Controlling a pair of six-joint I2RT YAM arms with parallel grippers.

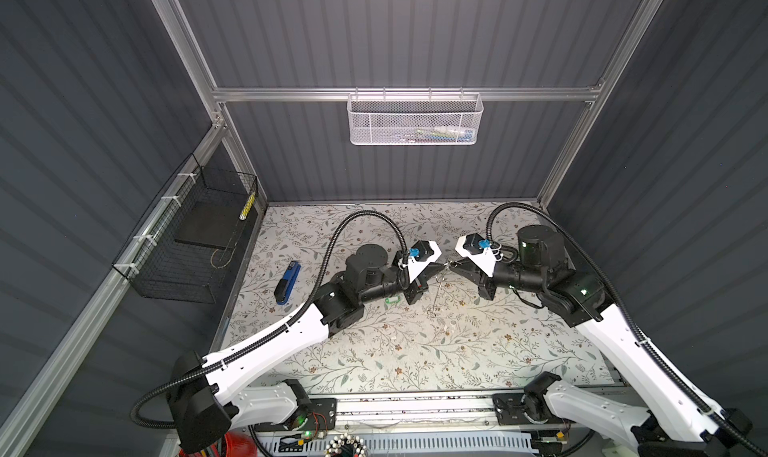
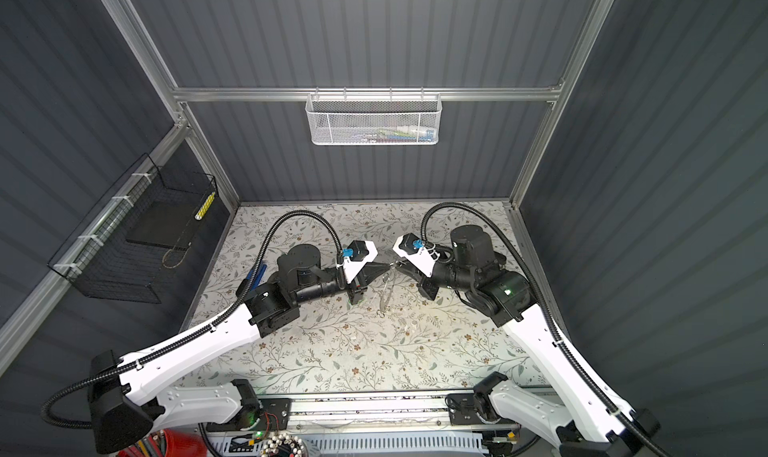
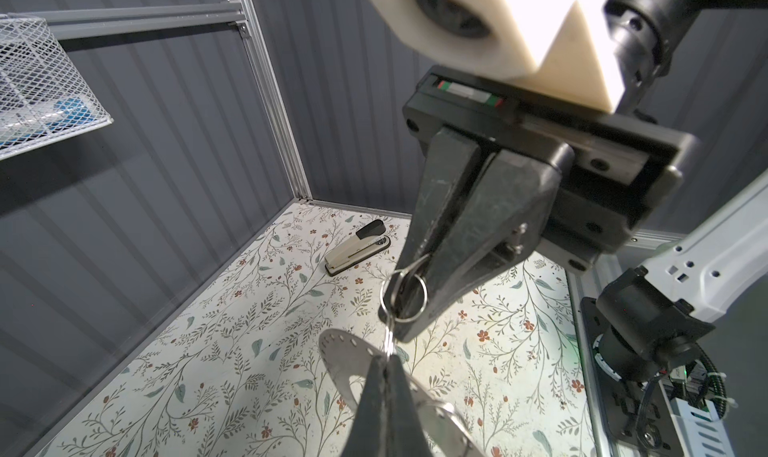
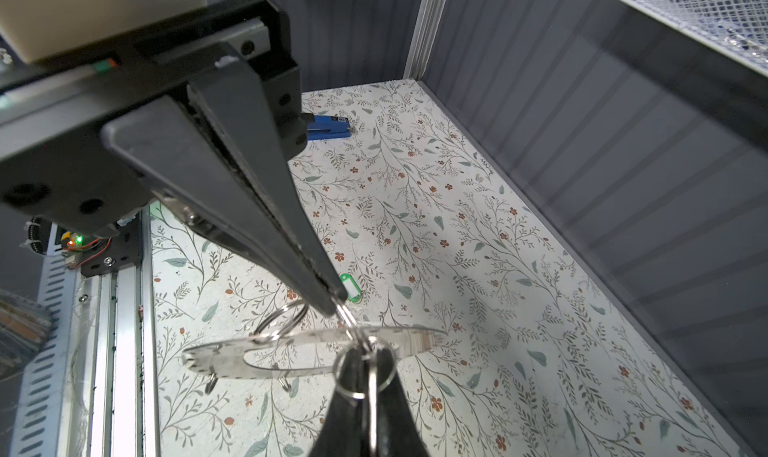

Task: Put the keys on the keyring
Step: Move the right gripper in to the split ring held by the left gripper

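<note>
In both top views a white mesh basket (image 1: 415, 120) hangs on the rear rail; the small things inside are too blurred to name. A black wire basket (image 1: 195, 234) on the side wall holds a dark flat slab. The left claw (image 1: 441, 267) and the right claw (image 1: 454, 263) meet tip to tip above the counter (image 1: 415, 351). The keyring (image 1: 437, 290) hangs under them, edge-on. The green tag (image 1: 391, 300) lies on the counter beside the left arm, and a blue stapler (image 1: 287, 283) lies well apart.

In the left wrist view the left claw (image 3: 384, 361) is clenched on a small split ring above the keyring (image 3: 345, 349), a flat grey annulus with tiny rim holes. The right claw (image 3: 409, 317) is clenched on a split ring (image 3: 423, 295).

In the right wrist view the keyring (image 4: 311, 351) floats nearly level, and the green tag (image 4: 351, 287) shows a white label.
</note>
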